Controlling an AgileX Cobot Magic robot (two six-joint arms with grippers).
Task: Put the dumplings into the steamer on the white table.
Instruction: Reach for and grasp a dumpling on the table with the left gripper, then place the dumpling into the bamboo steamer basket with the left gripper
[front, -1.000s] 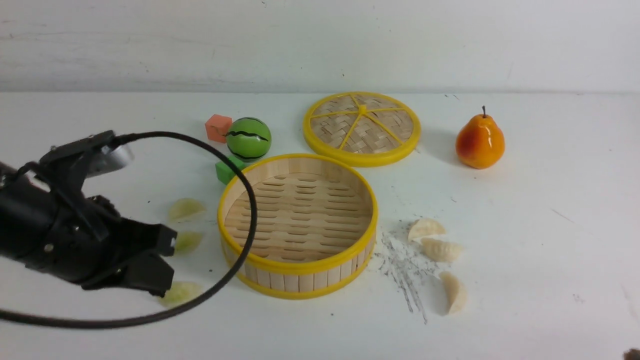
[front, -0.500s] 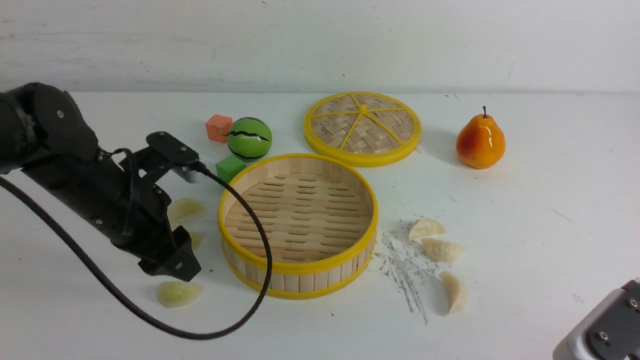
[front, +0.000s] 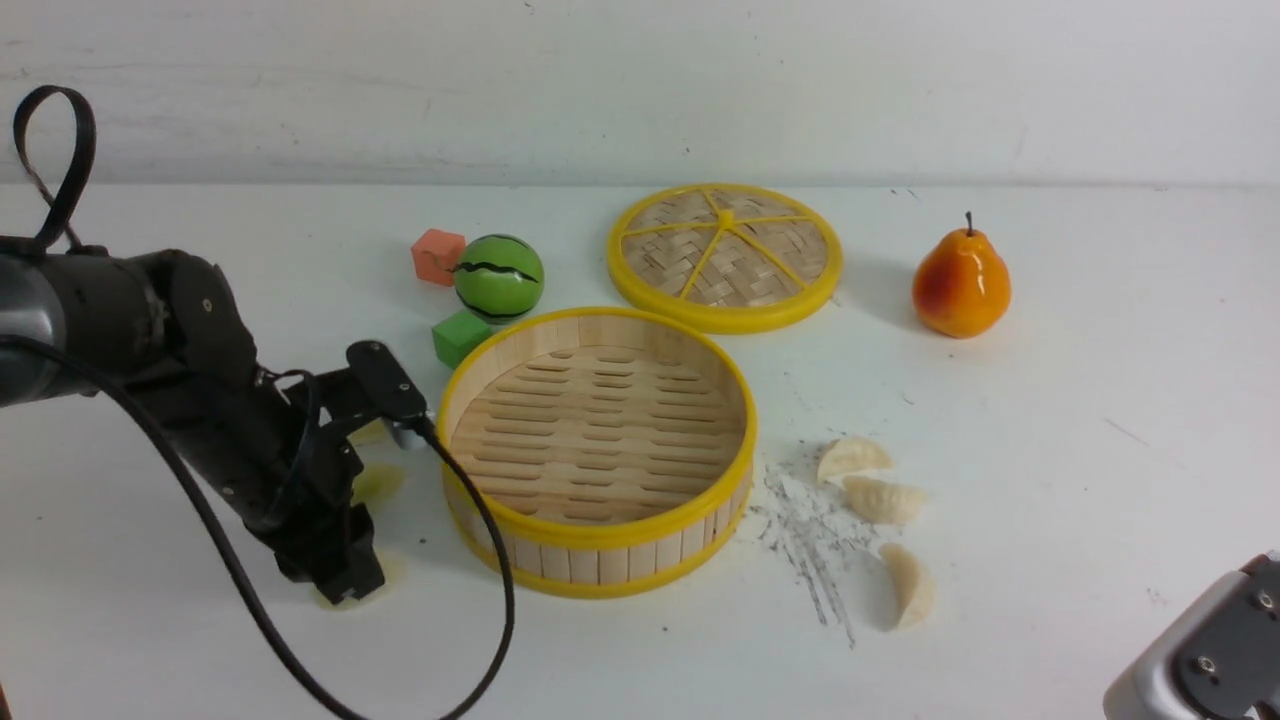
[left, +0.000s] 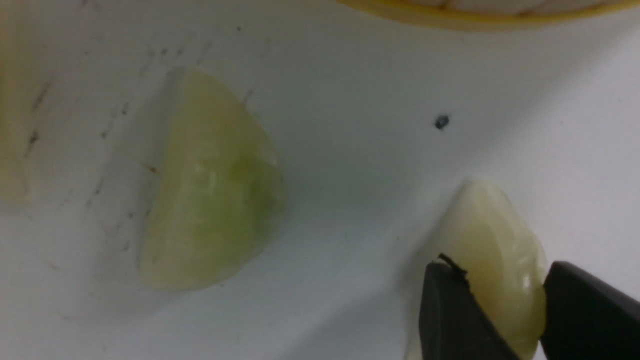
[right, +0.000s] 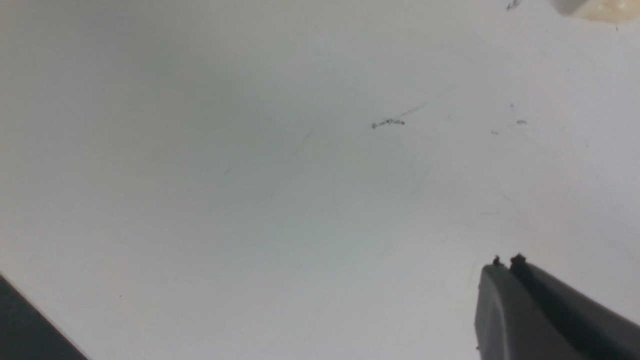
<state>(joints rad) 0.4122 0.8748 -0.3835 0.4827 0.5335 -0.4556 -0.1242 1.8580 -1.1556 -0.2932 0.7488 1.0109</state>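
Left gripper (front: 345, 590) reaches down to the white table (front: 1100, 400) at the near left of the steamer (front: 600, 545), its tips over the near green dumpling (front: 388, 572), which is mostly hidden in the front view. The middle green dumpling (front: 378, 482) lies just beyond it, and the far green dumpling (front: 368, 433) peeks out behind the wrist. Three cream dumplings (front: 883, 499) lie on the table right of the steamer, by the grey scratch marks (front: 800, 540). The lid (front: 723, 255) lies flat beyond the steamer.

From the left wrist, both black fingers press the sides of the near green dumpling, which rests on the table; the middle one lies apart, untouched.

From the right wrist, the right gripper (right: 505, 261) hangs over bare table, jaws together and holding nothing.
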